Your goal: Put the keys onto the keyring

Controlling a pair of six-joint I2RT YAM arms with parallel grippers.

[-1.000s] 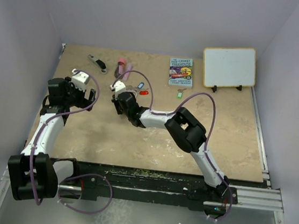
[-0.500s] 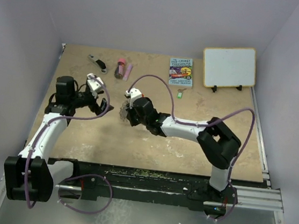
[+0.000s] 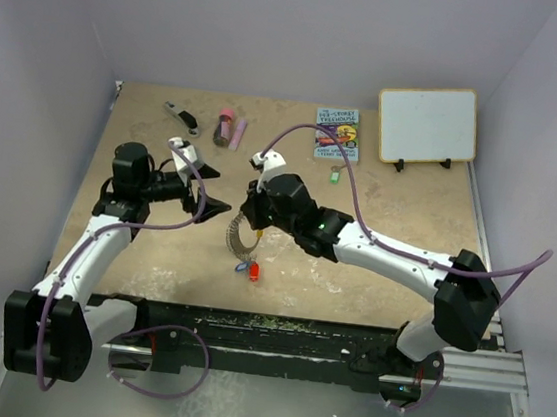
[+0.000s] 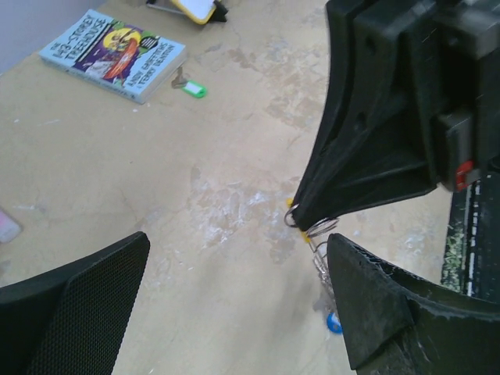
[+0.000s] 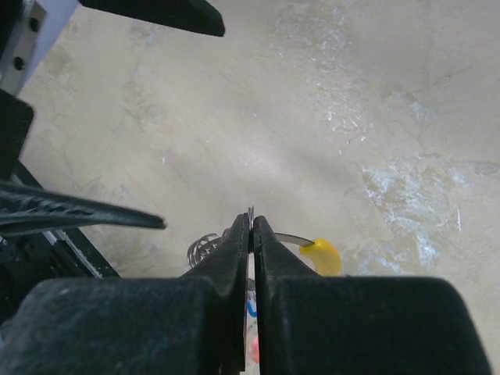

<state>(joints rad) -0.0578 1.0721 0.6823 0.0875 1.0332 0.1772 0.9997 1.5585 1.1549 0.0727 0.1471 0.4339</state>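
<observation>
the right gripper [image 3: 247,215] is clamped tight on the keyring [image 3: 239,236], which hangs long-axis down, well to the near side of the book [image 3: 337,133], while the left gripper [image 3: 214,190], spread wide and empty, waits just beyond the ring from the book.

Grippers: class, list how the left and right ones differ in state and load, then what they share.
The left gripper is open; the right gripper is shut. The left gripper holds nothing; the right gripper pinches the keyring. Both are black and face each other above the table.
</observation>
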